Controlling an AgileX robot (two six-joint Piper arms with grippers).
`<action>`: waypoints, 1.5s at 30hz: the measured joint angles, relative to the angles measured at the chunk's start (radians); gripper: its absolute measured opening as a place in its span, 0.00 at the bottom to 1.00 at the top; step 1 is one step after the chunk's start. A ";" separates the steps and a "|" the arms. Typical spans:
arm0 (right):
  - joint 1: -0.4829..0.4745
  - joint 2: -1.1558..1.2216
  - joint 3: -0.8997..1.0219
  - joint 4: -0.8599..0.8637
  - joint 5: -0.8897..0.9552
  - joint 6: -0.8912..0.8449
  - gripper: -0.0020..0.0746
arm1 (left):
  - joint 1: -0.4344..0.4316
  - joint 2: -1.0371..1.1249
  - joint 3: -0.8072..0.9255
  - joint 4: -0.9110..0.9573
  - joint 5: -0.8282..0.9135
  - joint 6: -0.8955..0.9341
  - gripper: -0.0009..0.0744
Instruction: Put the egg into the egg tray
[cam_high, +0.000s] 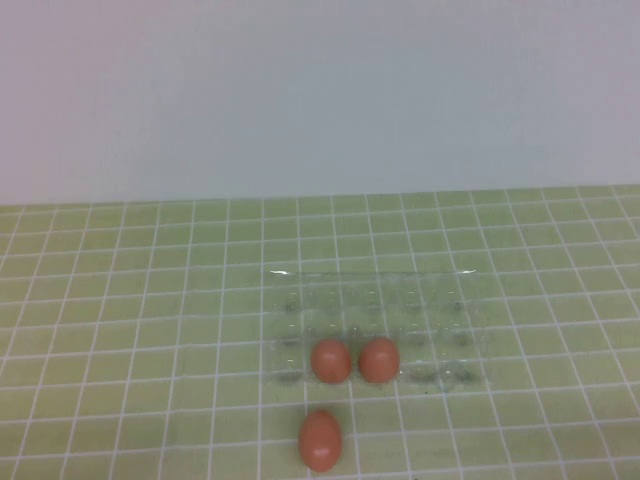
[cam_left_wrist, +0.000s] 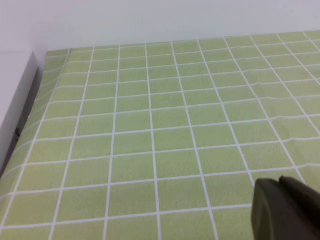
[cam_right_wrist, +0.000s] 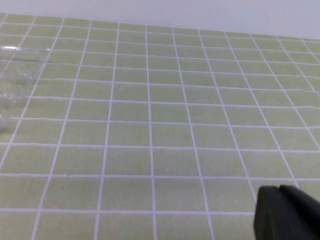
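Two eggs sit in the egg tray; the egg waits at the near edge. Left gripper and right gripper parked, their jaws closed.

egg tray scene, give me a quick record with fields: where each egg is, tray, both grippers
egg tray: clear plastic, on the green checked cloth, mid table
eggs in tray: two, side by side in the near row
loose egg: on the cloth, just in front of the tray, apart from it
left gripper: only a dark tip shows in the left wrist view, over bare cloth
right gripper: dark tip only, tray edge far off
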 joint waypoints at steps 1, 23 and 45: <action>0.000 0.000 0.000 0.000 0.000 0.000 0.02 | 0.000 0.000 0.000 0.000 0.000 0.000 0.01; 0.000 0.000 0.000 0.000 0.000 0.000 0.02 | 0.000 0.000 0.000 0.032 0.000 0.024 0.01; 0.000 0.000 0.000 0.000 0.000 0.000 0.02 | 0.000 0.000 0.000 0.032 0.000 0.025 0.01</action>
